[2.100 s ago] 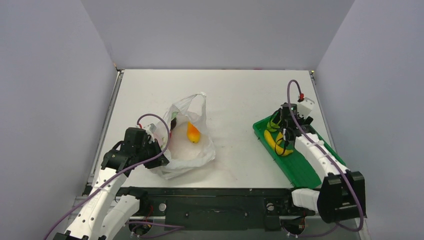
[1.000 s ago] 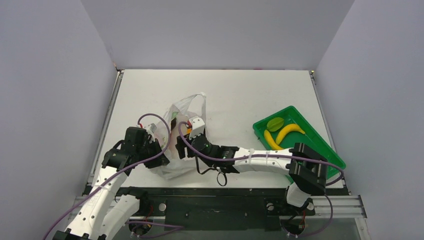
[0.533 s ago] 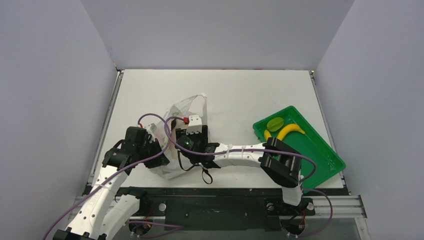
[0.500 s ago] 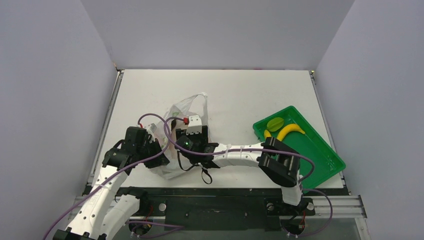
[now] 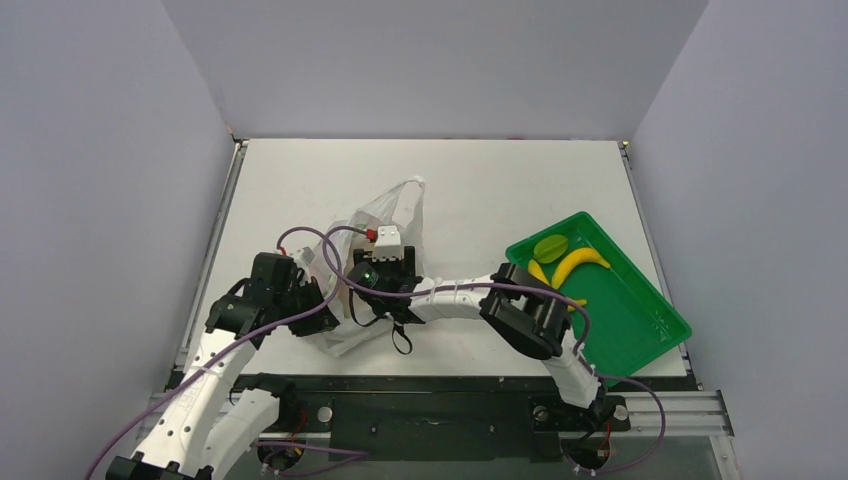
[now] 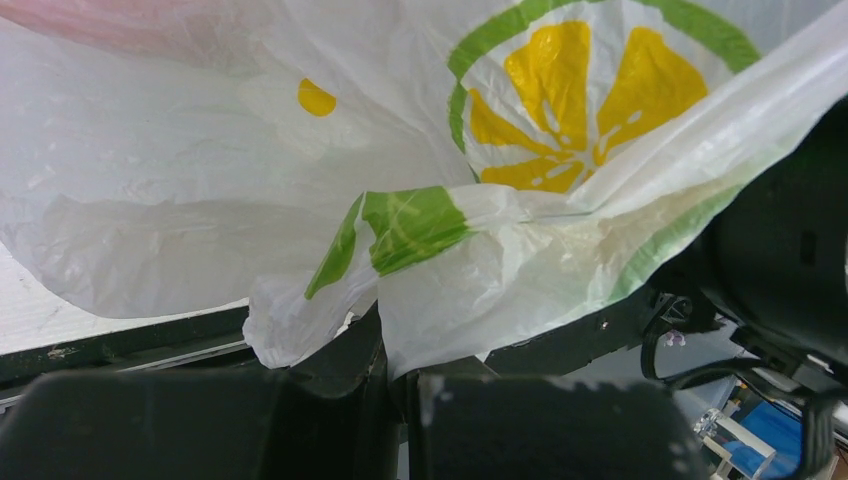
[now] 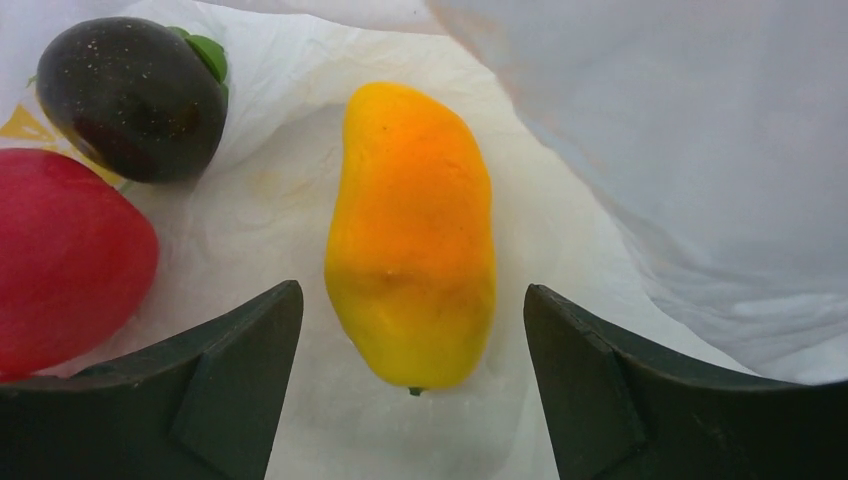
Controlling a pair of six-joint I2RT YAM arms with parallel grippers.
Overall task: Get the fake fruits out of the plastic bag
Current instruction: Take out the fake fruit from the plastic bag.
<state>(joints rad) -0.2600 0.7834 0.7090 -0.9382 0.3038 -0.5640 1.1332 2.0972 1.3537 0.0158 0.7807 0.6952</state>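
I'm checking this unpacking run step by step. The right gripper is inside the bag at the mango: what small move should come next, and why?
Probably lower the right gripper slightly and close on the mango. Its open fingers straddle the mango, which lies apart from the red fruit and dark purple fruit, while the left gripper pinches the plastic bag.
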